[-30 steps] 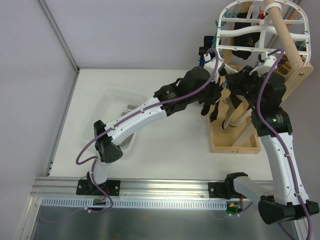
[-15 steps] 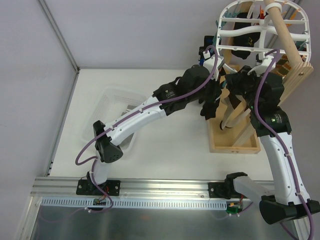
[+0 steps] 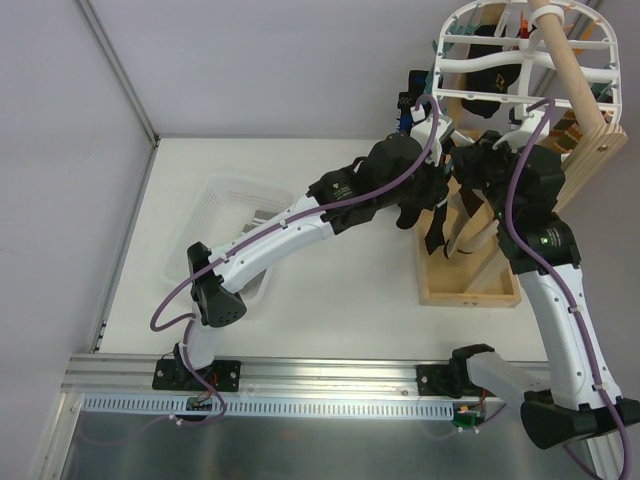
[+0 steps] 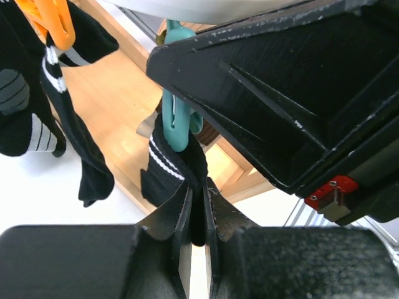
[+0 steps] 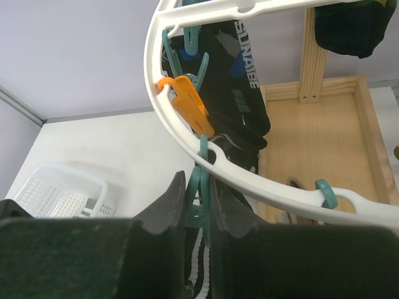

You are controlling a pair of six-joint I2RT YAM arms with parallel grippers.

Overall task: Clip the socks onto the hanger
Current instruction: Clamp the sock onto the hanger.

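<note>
A black sock (image 4: 167, 167) with white stripes hangs below the hanger, and my left gripper (image 4: 198, 187) is shut on its edge. The top of this sock sits in a teal peg (image 4: 176, 118). My right gripper (image 5: 199, 187) is shut on that teal peg (image 5: 201, 198), squeezing its handles just under the white hanger rim (image 5: 262, 185). The striped sock (image 5: 196, 265) shows below the peg. From above, the two grippers meet at the hanger's (image 3: 490, 97) near-left edge, with the sock (image 3: 432, 228) dangling there. Other black socks (image 5: 240, 93) hang from orange and teal pegs.
The hanger hangs on a wooden pole (image 3: 570, 70) whose stand rises from a wooden tray (image 3: 470, 287). A white mesh basket (image 3: 225, 215) sits on the table to the left. An orange peg (image 4: 53, 22) holding another black sock is close beside the left gripper.
My left gripper has shifted slightly at the hanger's edge, and the sock's loose end has swung a little. Both grips are unchanged.
</note>
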